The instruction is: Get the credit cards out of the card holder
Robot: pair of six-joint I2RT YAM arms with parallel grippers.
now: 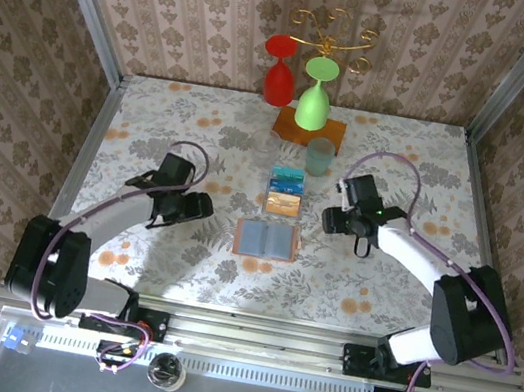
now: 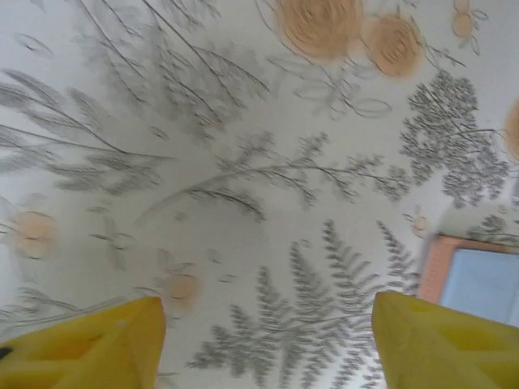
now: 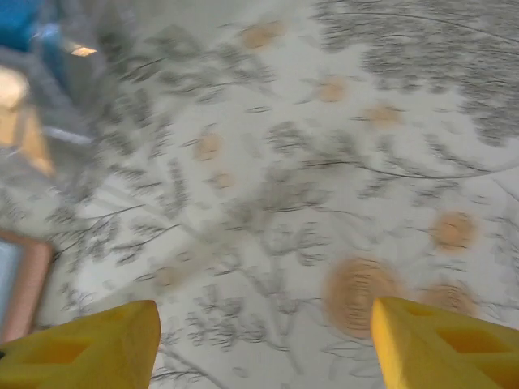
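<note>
At mid-desk (image 1: 152, 126) I see the card holder (image 1: 265, 240) lying open and flat, the credit cards (image 1: 282, 201) set just beyond it, teal behind orange, while my left claw (image 2: 266, 336) and right claw (image 3: 264, 336) hover either side, both spread wide, pinching nothing.

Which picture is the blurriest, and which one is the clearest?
The right wrist view is the smeariest: the flowered tablecloth looks streaky, and the card holder at the left edge is a fuzzy strip. The left wrist view is only a bit soft; its fern pattern reads fine. The top view is sharp, so the cards show clearly.
</note>
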